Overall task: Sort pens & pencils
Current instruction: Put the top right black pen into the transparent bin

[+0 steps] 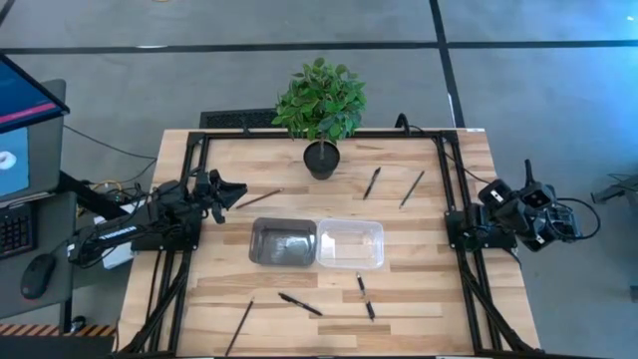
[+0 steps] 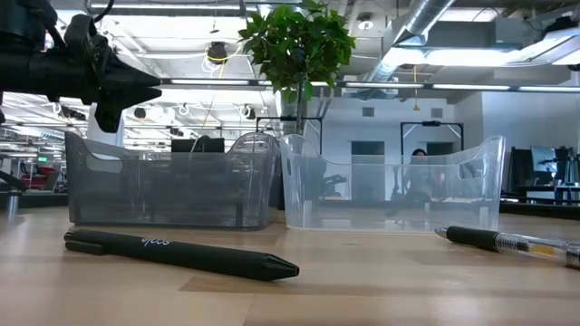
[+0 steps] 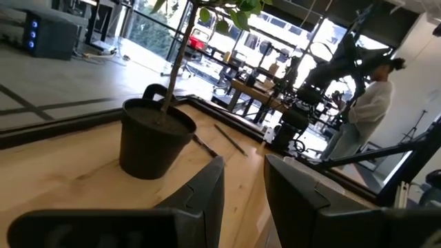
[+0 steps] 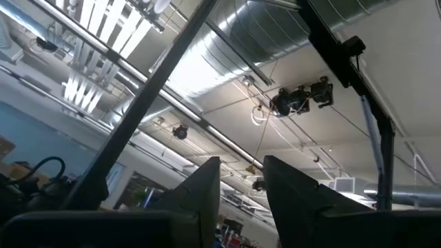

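Hovering at left of frame, left gripper [image 1: 237, 189] open, empty, beside a pencil [image 1: 258, 198]; right gripper [image 4: 241, 182] moving at far right, fingers apart, empty.

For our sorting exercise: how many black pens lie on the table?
3: one pen right of the plant pot, a second pen and a third pen on the bins' opposite side. None looks hidden.
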Tool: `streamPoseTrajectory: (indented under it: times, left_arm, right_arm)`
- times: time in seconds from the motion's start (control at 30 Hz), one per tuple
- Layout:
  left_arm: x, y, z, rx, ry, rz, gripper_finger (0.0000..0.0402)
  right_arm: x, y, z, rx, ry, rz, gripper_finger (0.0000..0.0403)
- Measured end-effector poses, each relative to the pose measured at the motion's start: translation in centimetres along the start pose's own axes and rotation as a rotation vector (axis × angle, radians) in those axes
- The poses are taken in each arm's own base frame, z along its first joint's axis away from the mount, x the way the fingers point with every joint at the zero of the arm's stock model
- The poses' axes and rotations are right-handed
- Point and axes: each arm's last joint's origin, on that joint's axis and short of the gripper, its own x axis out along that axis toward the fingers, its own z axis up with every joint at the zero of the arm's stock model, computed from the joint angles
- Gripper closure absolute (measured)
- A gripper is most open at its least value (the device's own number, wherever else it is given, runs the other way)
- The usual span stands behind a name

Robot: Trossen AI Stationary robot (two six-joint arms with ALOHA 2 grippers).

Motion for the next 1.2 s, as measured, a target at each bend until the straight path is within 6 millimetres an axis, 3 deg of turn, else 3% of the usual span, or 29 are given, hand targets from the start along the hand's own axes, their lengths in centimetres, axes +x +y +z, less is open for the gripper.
streamPoseTrajectory:
  times: [0.17,0.33,0.73,1.2]
  left_arm:
    - [0.0,0.0,0.0,0.046,-0.003,0.002,0.0308]
    - [0.0,-0.1,0.3,0.079,-0.035,0.011,0.0308]
    - [0.0,0.0,0.4,0.179,-0.046,0.027,0.0308]
    - [-0.1,0.3,0.6,0.220,-0.096,0.169,0.0308]
  right_arm:
    - [-0.1,-1.1,-1.4,0.027,0.101,-0.111,0.0266]
    - [-1.1,-3.0,-4.0,0.052,0.244,-0.460,0.0266]
    - [-4.1,-4.9,-6.8,-0.307,0.637,-1.163,0.0266]
    - [-5.9,-7.1,-9.6,-0.388,0.948,-1.357,0.0266]
